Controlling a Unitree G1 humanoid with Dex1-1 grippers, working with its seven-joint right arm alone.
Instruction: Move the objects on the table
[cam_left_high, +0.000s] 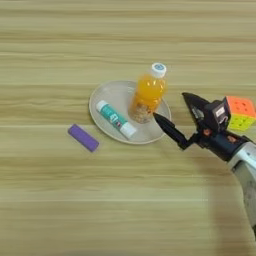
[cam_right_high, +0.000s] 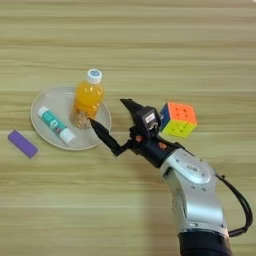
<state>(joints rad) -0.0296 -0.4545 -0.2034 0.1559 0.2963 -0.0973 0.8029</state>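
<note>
Silver-forearmed right gripper (cam_right_high: 112, 117), black fingers spread empty, nears the orange drink bottle (cam_right_high: 87, 103).
Next, probably: straddle bottle on pale round plate (cam_right_high: 42, 102), close.

Orange bottle (cam_left_high: 147, 95) upright beside tube (cam_left_high: 116, 119), cube (cam_right_high: 178, 119) apart, marker unseen

No readable text, brand, number or sign anywhere. Only a faint blue mark, illegible, on the white cap of the orange drink bottle (cam_left_high: 147, 95); blurred teal printing, unreadable, along the white-and-teal tube (cam_left_high: 115, 118). Plain coloured squares, unlettered, on the puzzle cube (cam_right_high: 178, 119).
</note>
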